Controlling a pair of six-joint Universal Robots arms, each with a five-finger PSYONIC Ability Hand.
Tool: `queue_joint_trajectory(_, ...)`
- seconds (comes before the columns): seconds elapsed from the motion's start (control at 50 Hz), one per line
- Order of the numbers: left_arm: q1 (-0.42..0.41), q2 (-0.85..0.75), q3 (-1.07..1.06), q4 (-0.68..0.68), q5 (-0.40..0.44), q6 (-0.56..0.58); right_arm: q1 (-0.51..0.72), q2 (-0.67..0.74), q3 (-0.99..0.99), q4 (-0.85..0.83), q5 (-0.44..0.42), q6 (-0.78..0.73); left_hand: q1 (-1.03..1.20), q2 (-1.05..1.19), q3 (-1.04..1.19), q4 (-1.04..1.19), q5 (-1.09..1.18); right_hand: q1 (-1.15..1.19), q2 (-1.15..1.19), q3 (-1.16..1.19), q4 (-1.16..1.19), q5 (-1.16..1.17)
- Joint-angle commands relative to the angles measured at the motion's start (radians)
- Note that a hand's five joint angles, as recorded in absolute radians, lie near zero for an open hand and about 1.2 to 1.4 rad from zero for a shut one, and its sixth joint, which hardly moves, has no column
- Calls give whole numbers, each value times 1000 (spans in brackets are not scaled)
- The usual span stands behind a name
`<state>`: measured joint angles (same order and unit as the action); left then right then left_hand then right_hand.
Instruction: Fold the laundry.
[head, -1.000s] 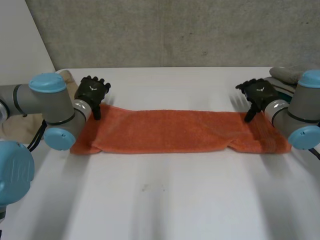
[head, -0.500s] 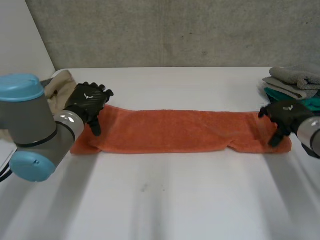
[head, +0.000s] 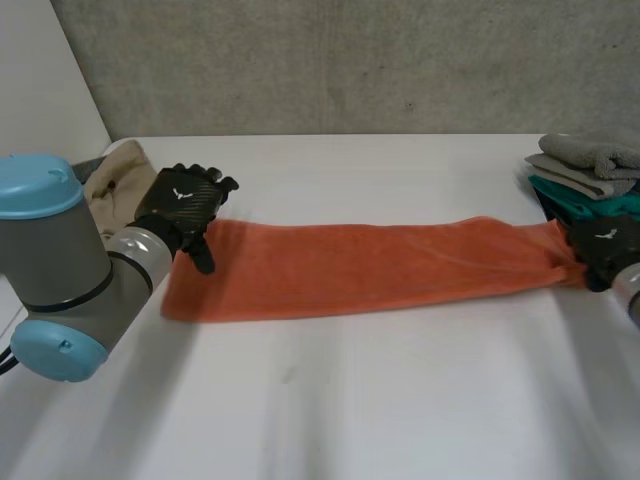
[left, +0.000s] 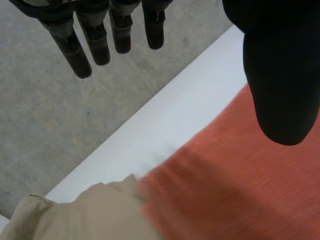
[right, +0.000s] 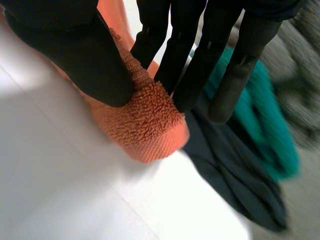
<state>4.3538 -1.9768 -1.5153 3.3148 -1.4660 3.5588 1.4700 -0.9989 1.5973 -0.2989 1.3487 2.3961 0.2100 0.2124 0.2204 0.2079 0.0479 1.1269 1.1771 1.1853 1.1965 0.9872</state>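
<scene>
At orange towel (head: 350, 268) end, right hand (head: 603, 250).

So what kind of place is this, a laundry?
Likely a lab or test room: bare concrete wall, plain white table, and robot arms working an orange towel beside a cloth pile.
</scene>
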Motion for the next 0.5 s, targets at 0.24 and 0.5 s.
queue_joint_trajectory(0.24, 35, 176, -123, 0, 3, -1, -36, -95, -60, 32, 46, -374, 3, 1, -7, 6, -9, 269, 219, 211, 200, 235)
queue_joint_trajectory(0.5, 52, 246, -189, 2, 3, -1, 571, -64, -145, -186, -135, -345, 3, 1, -7, 6, -9, 269, 219, 211, 200, 235)
